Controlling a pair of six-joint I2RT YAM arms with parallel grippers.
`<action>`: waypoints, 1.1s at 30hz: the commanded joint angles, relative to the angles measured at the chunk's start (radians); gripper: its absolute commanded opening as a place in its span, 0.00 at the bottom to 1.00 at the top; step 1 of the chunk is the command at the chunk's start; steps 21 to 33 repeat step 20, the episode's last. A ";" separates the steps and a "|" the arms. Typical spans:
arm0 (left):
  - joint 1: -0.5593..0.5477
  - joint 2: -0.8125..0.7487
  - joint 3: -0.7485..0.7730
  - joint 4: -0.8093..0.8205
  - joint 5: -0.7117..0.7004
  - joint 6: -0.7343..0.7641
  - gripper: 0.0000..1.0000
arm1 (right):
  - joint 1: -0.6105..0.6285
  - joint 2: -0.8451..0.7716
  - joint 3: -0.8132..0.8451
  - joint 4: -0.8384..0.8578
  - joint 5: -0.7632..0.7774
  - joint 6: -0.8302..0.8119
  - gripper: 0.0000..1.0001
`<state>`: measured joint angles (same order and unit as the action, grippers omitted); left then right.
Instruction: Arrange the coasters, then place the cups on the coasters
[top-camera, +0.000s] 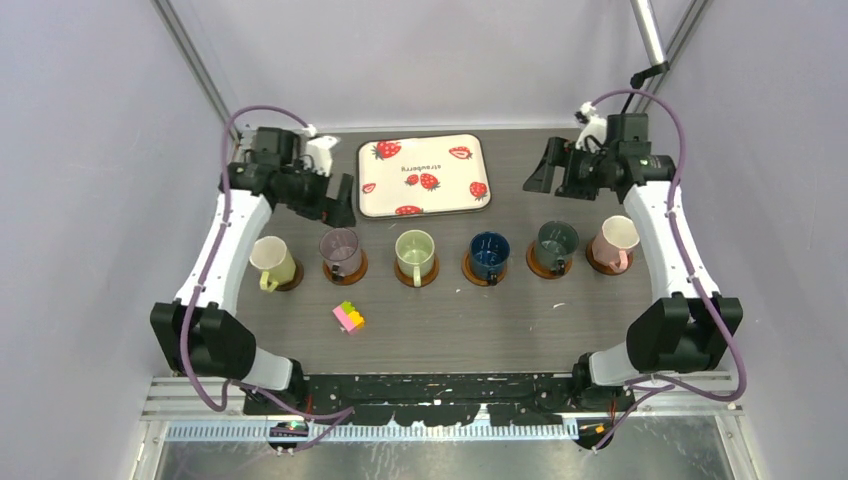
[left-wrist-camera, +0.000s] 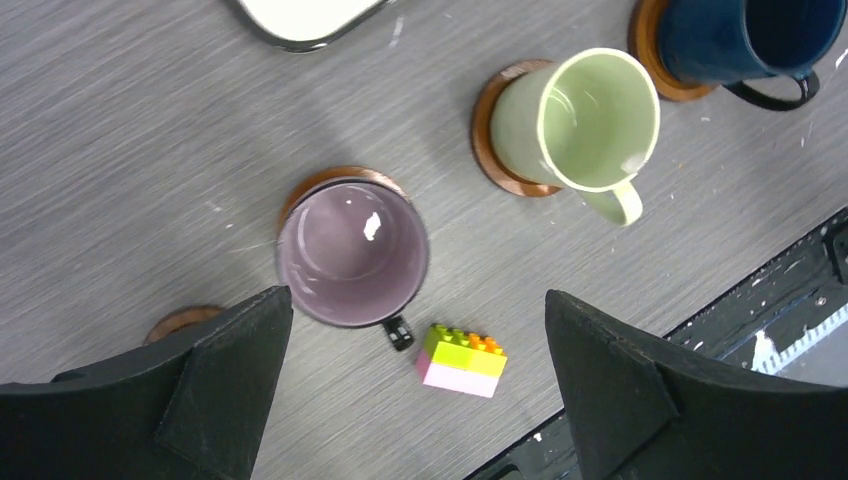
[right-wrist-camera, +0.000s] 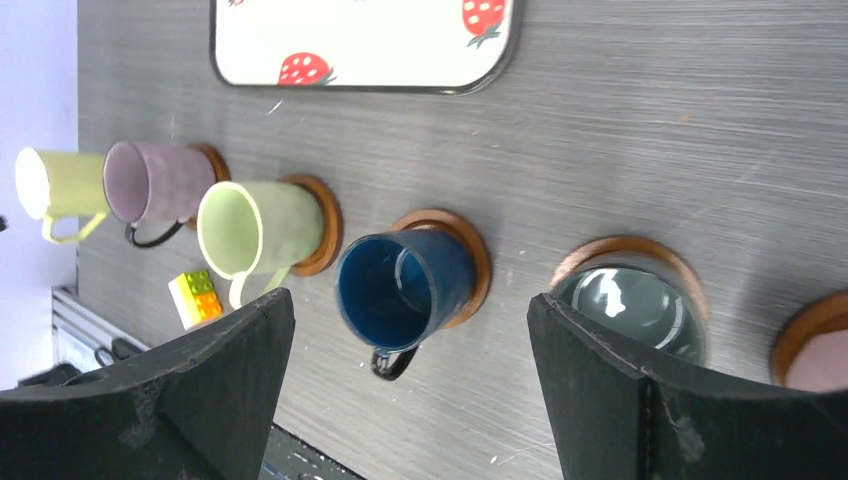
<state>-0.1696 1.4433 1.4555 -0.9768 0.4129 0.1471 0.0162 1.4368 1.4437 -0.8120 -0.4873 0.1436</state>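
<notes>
Only overhead does the pink cup (top-camera: 615, 240) show whole.

We see a table (top-camera: 600, 320) with a dark grey wood-grain top, flecked with small white scuffs. Plain pale lavender-grey walls close it in: a back wall (top-camera: 430, 60) beyond the table's far edge, a left wall (top-camera: 90, 200) and a right wall (top-camera: 780, 150) at its sides. A dark strut (top-camera: 198, 65) and a bright metal pole (top-camera: 650, 35) rise from the table's far corners. A ribbed aluminium rail (top-camera: 440, 432) runs along its near edge, with a brushed metal sheet (top-camera: 450, 462) below. The light is soft and even.
</notes>
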 joint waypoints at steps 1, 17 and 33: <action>0.158 -0.018 0.042 -0.058 0.140 0.063 1.00 | -0.129 0.033 0.037 0.010 -0.121 -0.044 0.91; 0.375 -0.037 -0.050 0.088 0.137 0.008 1.00 | -0.277 0.076 -0.042 0.102 -0.202 -0.027 0.91; 0.374 -0.042 -0.048 0.100 0.117 0.005 1.00 | -0.277 0.073 -0.037 0.103 -0.194 -0.033 0.91</action>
